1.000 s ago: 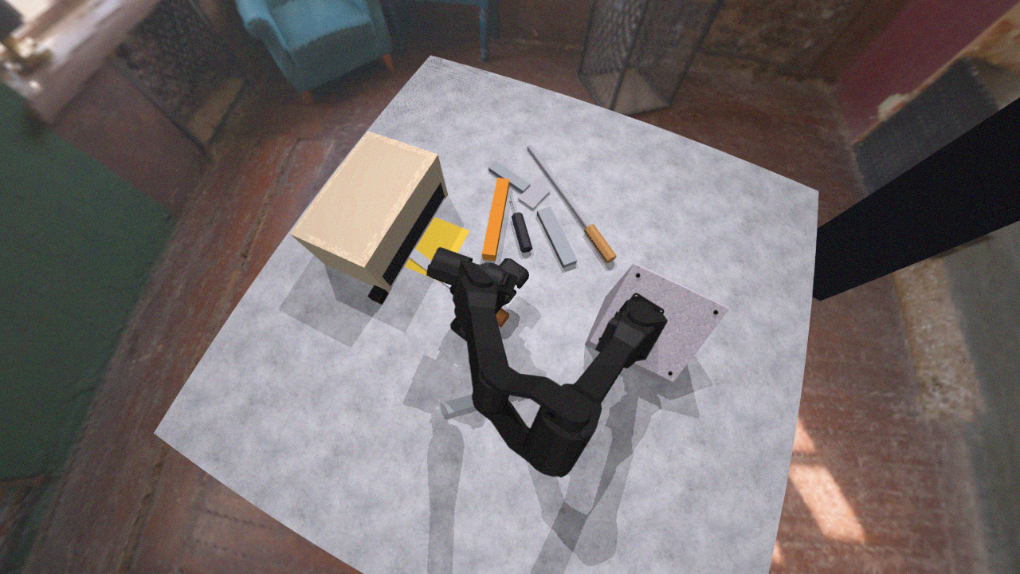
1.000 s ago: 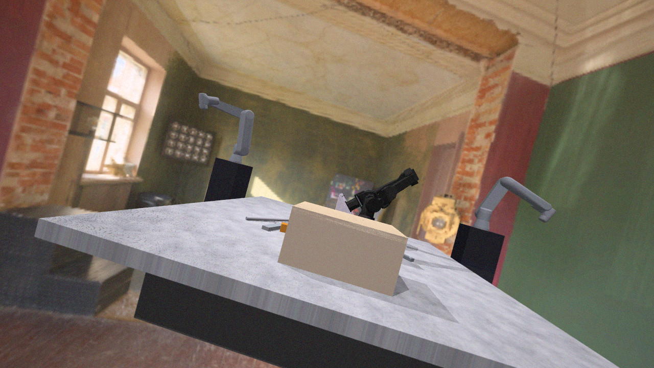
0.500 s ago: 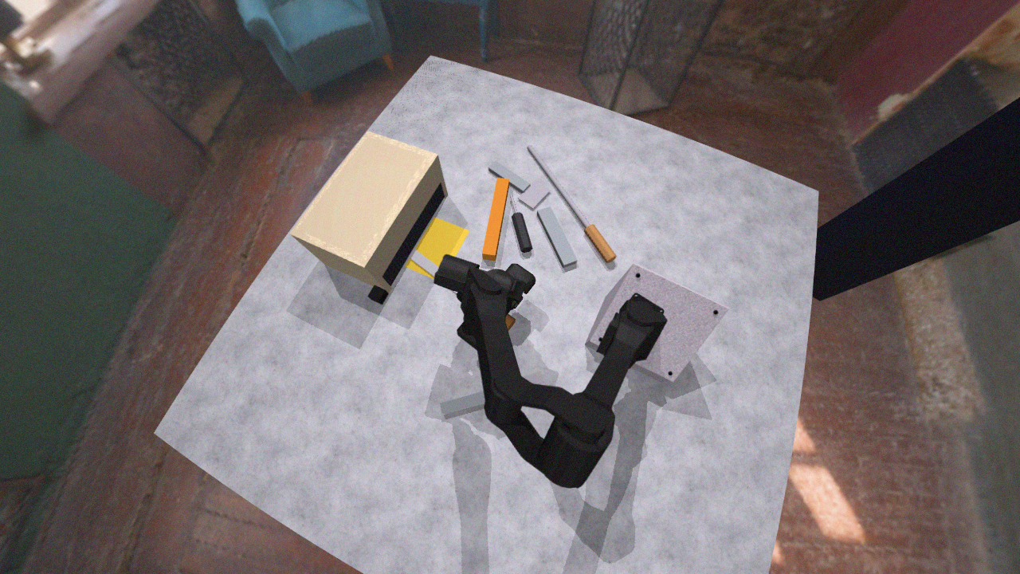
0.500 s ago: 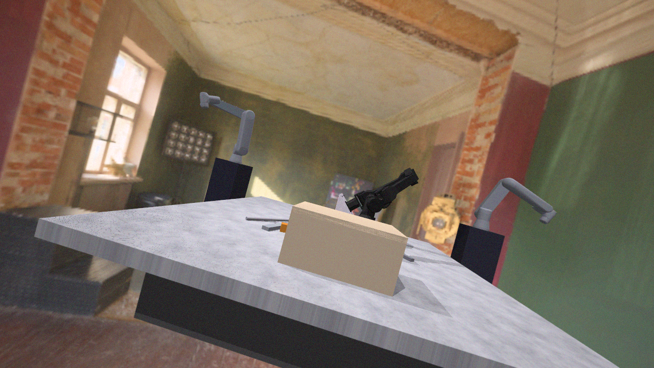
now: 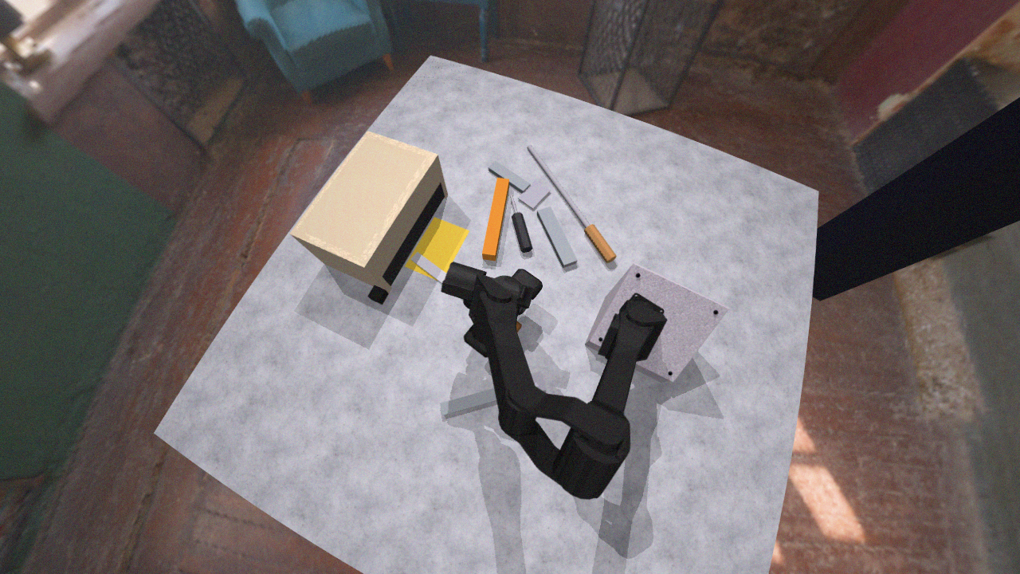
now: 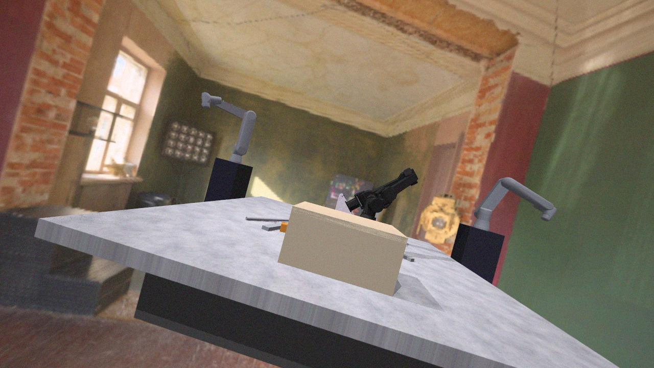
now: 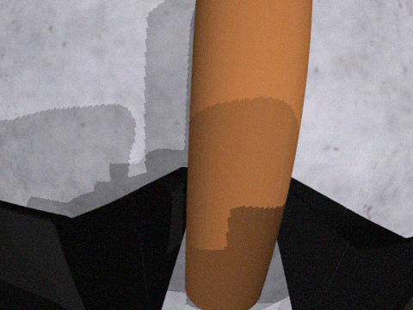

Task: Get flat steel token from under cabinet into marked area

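Observation:
The beige cabinet (image 5: 370, 203) (image 6: 343, 251) stands on the table (image 5: 285, 428), its dark slotted front facing the yellow marked area (image 5: 445, 239). A pale flat token (image 5: 426, 267) lies at the near corner of that area, close to the cabinet front. My gripper (image 7: 233, 182) is shut on the orange handle (image 7: 249, 120) (image 5: 518, 326) of a tool, held over bare table just beside the marked area. A grey bar (image 5: 467, 404) sticks out from under the arm (image 5: 513, 371) (image 6: 381, 192); I cannot tell whether it belongs to the same tool. The token is hidden in the exterior view.
Other tools lie behind the marked area: an orange bar (image 5: 496, 218), a black-handled tool (image 5: 521, 229), grey bars (image 5: 557, 235) (image 5: 508, 176), a small grey plate (image 5: 535, 198) and a long rod with an orange handle (image 5: 570, 203). The arm's base plate (image 5: 684, 320) is at the right.

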